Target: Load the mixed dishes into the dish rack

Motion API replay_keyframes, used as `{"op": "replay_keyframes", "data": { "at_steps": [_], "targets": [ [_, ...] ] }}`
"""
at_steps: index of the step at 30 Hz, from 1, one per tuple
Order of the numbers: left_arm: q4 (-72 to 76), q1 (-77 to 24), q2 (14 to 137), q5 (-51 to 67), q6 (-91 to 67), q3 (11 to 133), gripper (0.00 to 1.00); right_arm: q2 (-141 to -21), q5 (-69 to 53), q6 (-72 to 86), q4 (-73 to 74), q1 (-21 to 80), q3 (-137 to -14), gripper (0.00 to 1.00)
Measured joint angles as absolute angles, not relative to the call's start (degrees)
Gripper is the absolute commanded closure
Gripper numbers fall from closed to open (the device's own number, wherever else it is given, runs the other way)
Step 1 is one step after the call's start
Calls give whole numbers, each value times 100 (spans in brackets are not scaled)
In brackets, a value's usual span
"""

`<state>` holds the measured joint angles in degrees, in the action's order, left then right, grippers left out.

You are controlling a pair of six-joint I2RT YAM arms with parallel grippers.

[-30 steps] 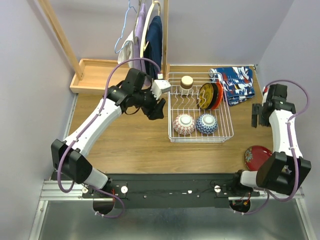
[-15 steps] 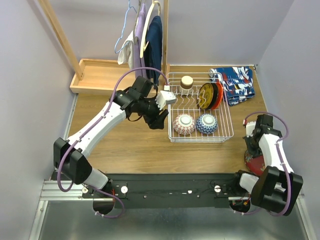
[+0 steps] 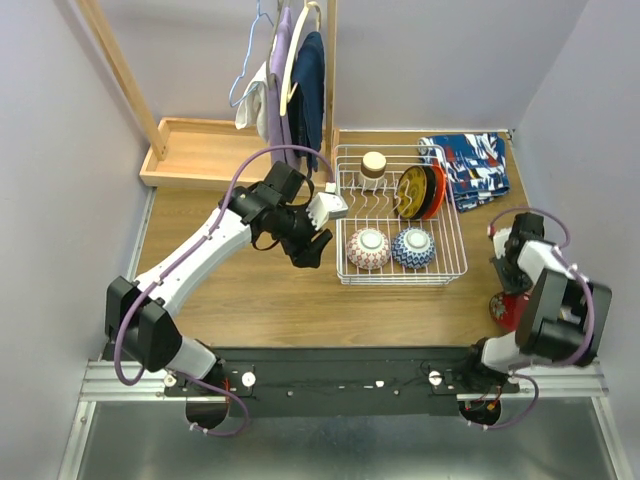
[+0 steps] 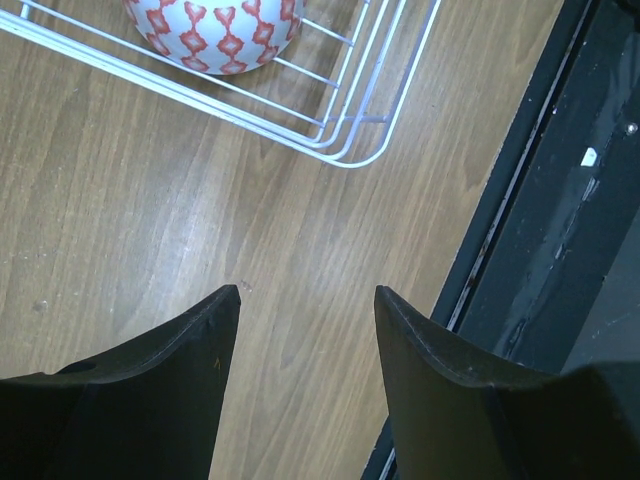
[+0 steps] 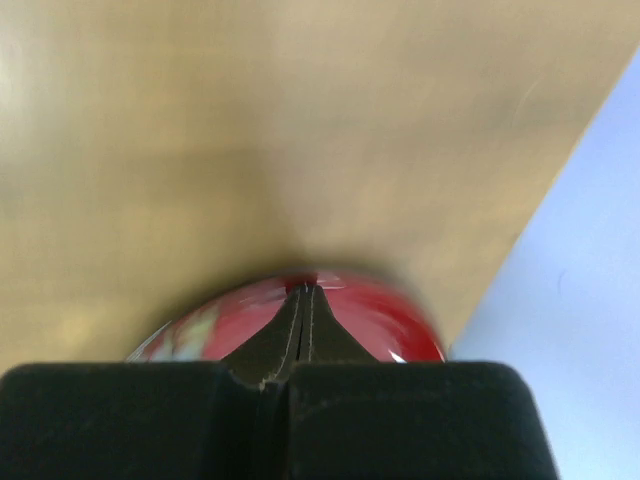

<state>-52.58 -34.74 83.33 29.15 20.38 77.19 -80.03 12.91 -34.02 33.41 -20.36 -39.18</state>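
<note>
On the far half of the table point(image 3: 260, 290), dish rack point(image 3: 341, 215): white wire basket, its sides square with the table edges. It sits right of centre, well apart from the near edge.
Rack, far left: tan-brown cup point(image 3: 373, 163) stands on end among the tines, its axis vertical.
Rack, far right: glossy black plate point(image 3: 410, 192) and orange plate point(image 3: 437, 190) stand on edge side by side. Their faces turn left and right, and their rims run far to near.
Rack, near row: red-white patterned bowl point(image 3: 368, 248) on the left and blue-patterned bowl point(image 3: 413, 247) on the right, just beside each other. Both are upside down with the foot ring up.
Outside the rack: dark red plate point(image 3: 502, 312) lies flat on the wood near the table's right near corner, largely covered by the right arm.
Right gripper point(image 5: 303, 300): aimed down at the dark red plate, fingers pressed together with only a thin seam between them. The tips are at the plate's rim, but I cannot tell whether they touch it.
Left gripper point(image 4: 305, 300): fingers part open with nothing between them, over bare wood just left of the rack's near left corner. It points toward the near edge of the table.
Left wrist view: rack corner wire and the red-white patterned bowl show at the top.
Right of the rack: blue-red patterned cloth point(image 3: 470, 165) lies at the far right corner.
Far left: wooden tray point(image 3: 195, 150).
</note>
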Motion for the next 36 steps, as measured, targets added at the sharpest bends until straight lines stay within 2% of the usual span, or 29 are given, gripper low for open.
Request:
{"op": "replay_keyframes", "data": {
  "at_steps": [9,16,19,20,22,23,24,25,26,33,36],
  "targets": [
    [-5288,-3474,8532,2773,2121,7723,35,-10580,408,-2687,2934,-2067,-6692,99],
    [-5301,-3474,8558,2679,2204,7723,35,-10715,-38,-2460,2877,-2029,-6932,99],
    [-5301,-3474,8560,2652,2228,7723,34,-10416,-158,-2477,2928,-2023,-6589,87],
    [-5301,-3474,8571,2652,2231,7725,34,-10348,-187,-2506,2978,-2021,-6512,68],
    [-5301,-3474,8613,2652,2231,7745,34,-10110,-250,-2565,3188,-2018,-6361,50],
    [-5301,-3474,8665,2659,2228,7769,34,-10025,-285,-2613,3288,-2018,-6348,34],
    [-5301,-3474,8685,2659,2231,7780,34,-9894,-325,-2676,3404,-2021,-6348,26],
    [-5301,-3474,8744,2661,2228,7811,34,-9741,-388,-2698,3509,-2023,-6357,25],
    [-5299,-3474,8790,2665,2226,7832,34,-9651,-462,-2759,3621,-2043,-6379,11],
    [-5290,-3540,9063,2808,2187,8005,33,-9922,-1223,-3597,4777,-2718,-7295,11],
    [-5295,-3612,9065,2845,2185,8014,33,-10298,-1522,-4283,5365,-3022,-7631,14]
  ]
}}
